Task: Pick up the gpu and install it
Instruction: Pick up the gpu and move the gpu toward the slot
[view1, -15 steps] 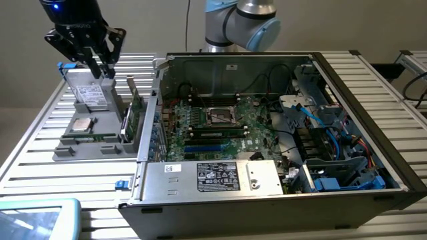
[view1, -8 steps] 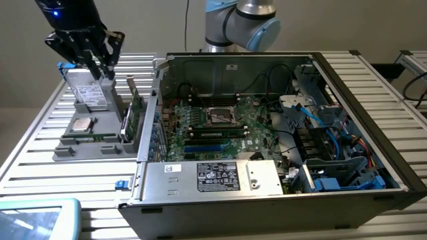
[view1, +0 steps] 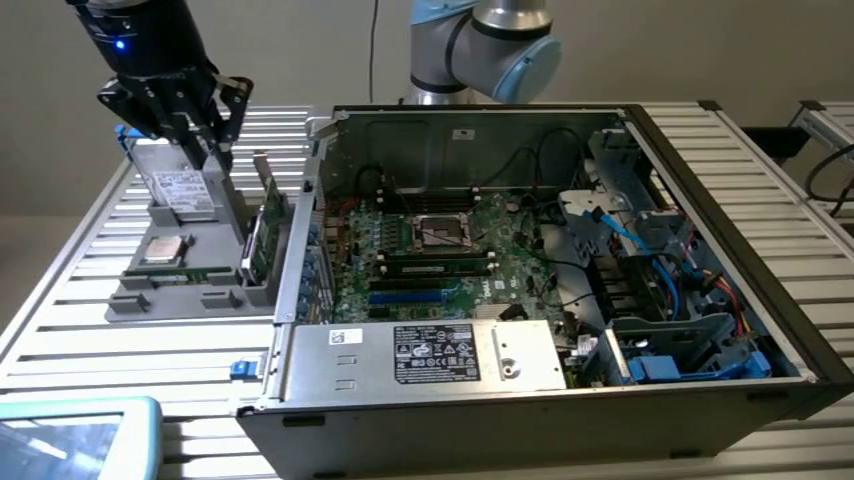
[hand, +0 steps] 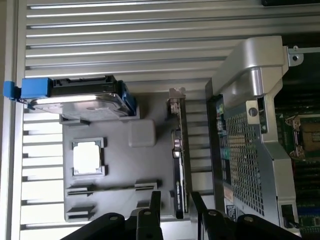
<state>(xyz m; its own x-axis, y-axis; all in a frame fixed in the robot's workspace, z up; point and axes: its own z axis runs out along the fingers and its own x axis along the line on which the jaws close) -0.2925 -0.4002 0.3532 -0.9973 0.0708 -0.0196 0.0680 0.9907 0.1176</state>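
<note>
The gpu (view1: 271, 228) stands on its long edge in the grey holder tray (view1: 167, 297), beside the open computer case (view1: 561, 400). Its green board faces the case. From the wrist view the gpu (hand: 178, 150) is seen edge-on as a thin dark strip. My gripper (view1: 200, 140) hangs well above the tray, over the gpu's side, in line with the card. My gripper (hand: 176, 207) is open, and its two black fingers (hand: 154, 202) stand either side of the card's line, holding nothing.
A silver hard drive (view1: 179, 190) with blue clips, a CPU (view1: 163, 250) and a narrow memory stick share the tray. The case holds the motherboard (view1: 441, 250), blue slots (view1: 414, 297), cables and a power supply (view1: 427, 355). A slatted table (view1: 80, 330) lies beneath.
</note>
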